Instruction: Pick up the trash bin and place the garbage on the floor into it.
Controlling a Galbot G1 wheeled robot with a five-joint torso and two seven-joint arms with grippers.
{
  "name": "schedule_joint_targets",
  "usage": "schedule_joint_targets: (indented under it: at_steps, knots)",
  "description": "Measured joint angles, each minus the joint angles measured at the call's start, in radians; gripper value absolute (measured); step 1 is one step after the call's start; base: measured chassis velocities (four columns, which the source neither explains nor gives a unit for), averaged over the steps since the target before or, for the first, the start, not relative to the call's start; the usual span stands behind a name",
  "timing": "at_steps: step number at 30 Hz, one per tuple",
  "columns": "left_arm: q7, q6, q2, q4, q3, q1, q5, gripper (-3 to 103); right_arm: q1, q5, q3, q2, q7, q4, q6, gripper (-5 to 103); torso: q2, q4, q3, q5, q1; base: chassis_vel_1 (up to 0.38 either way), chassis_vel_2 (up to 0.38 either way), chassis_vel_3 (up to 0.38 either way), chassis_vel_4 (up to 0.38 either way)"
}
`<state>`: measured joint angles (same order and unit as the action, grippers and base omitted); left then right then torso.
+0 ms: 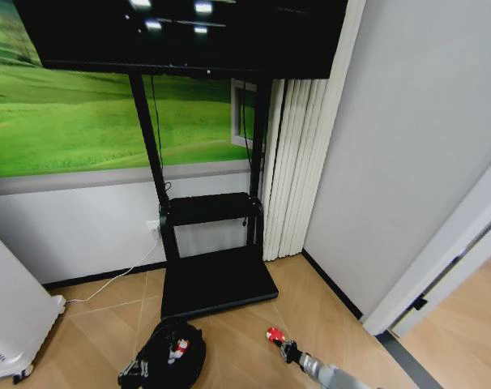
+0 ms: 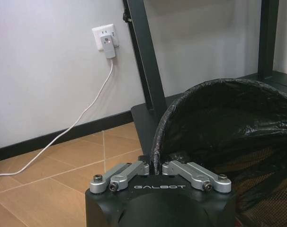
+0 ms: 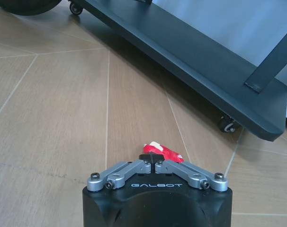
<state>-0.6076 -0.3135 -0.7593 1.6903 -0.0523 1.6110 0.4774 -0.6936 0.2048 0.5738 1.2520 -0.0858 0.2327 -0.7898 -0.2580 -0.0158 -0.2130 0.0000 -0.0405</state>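
Observation:
The trash bin (image 1: 174, 355) is a small black bin lined with a black bag, low in the head view near the stand's base. A red-and-white piece of garbage (image 1: 179, 348) lies inside it. My left gripper (image 2: 154, 164) is shut on the bin's rim (image 2: 158, 137). To the right of the bin, my right gripper (image 3: 152, 158) is shut just short of another red-and-white piece of garbage (image 3: 165, 152), lying on the wooden floor. In the head view that piece (image 1: 274, 333) sits at the tip of my right gripper (image 1: 283, 346).
The TV stand's black base plate (image 1: 217, 279) on casters (image 3: 226, 125) lies just beyond both grippers. A tall white appliance (image 1: 10, 324) stands at the left. A white cable runs from the wall socket (image 2: 105, 38) along the floor. A doorway opens at the right.

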Motion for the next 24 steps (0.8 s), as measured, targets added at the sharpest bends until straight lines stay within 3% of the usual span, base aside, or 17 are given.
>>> schedule_joint_targets:
  at_steps: [9, 12, 24]
  knots:
    - [0.0, -0.001, -0.005, -0.006, 0.008, -0.004, -0.006, 7, -0.012, 0.001, -0.008, -0.013, 0.018, 0.028, -0.007, 0, 0.0, 0.0001, 0.0, 0.0001, 0.0, 0.0, 0.0, 0.0, 0.0]
    - [0.0, -0.001, -0.006, -0.007, 0.014, -0.009, -0.006, 7, -0.013, 0.001, -0.005, -0.014, 0.02, 0.028, -0.007, 16, 0.0, 0.0, 0.0, 0.0001, 0.0, 0.0, 0.0, 0.0, 0.0]
    - [-0.01, 0.001, -0.009, -0.013, 0.031, -0.03, -0.003, 7, -0.012, 0.0, 0.0, -0.006, 0.021, 0.015, -0.007, 54, 0.0, 0.0001, 0.0, 0.0, 0.0, 0.0, 0.0, 0.0, 0.0]
